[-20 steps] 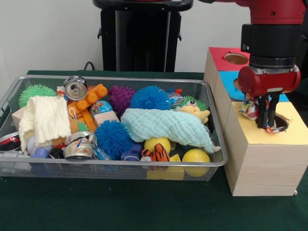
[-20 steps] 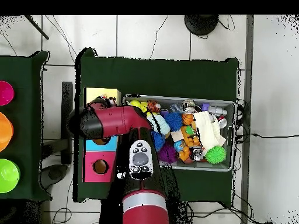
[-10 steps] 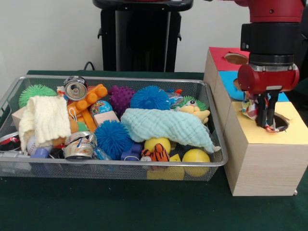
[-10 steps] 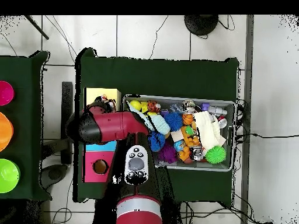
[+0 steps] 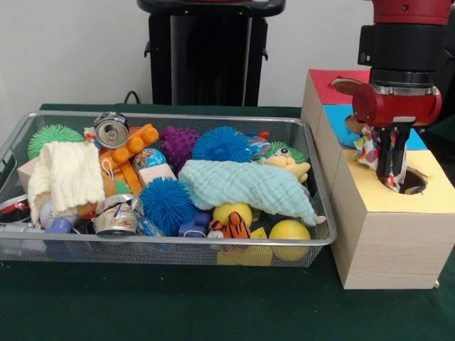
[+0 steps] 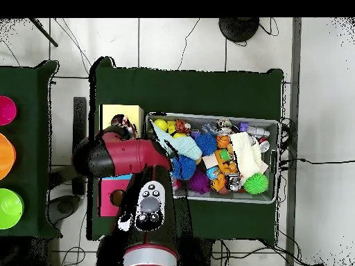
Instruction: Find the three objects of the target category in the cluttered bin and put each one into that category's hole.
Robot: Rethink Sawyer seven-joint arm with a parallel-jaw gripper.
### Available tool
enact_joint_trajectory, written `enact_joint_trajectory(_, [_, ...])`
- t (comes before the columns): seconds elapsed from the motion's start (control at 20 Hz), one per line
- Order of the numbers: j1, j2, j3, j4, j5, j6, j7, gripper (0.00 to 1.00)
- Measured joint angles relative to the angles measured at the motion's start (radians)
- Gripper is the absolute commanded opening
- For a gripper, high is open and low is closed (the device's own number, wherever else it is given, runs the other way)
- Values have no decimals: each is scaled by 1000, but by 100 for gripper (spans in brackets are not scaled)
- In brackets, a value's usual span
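Crinkly wrapper [image 5: 365,150] half hidden behind gripper [image 5: 389,177] over hole [image 5: 411,182]

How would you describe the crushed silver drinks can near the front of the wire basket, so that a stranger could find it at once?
Start from the wire mesh basket full of toys on the green table, seen from the front. Go to its front left part, below the folded cream knitted cloth. The crushed silver drinks can lies beside the blue spiky ball; unlike the silver can at the back, it is dented.

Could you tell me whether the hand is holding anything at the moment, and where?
Yes: the hand grips a crinkled colourful wrapper by its right edge, above the yellow box's hole.
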Motion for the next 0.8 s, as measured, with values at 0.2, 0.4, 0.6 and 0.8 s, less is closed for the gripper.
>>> enact_joint_trajectory(0.2, [13, -4, -10, 10, 21, 0, 0, 0])
enact_joint_trajectory(0.4, [21, -4, -20, 16, 41, 0, 0, 0])
enact_joint_trajectory(0.6, [31, -1, -29, 17, 61, 0, 0, 0])
enact_joint_trajectory(0.8, [30, 6, -29, 17, 74, -1, 0, 0])
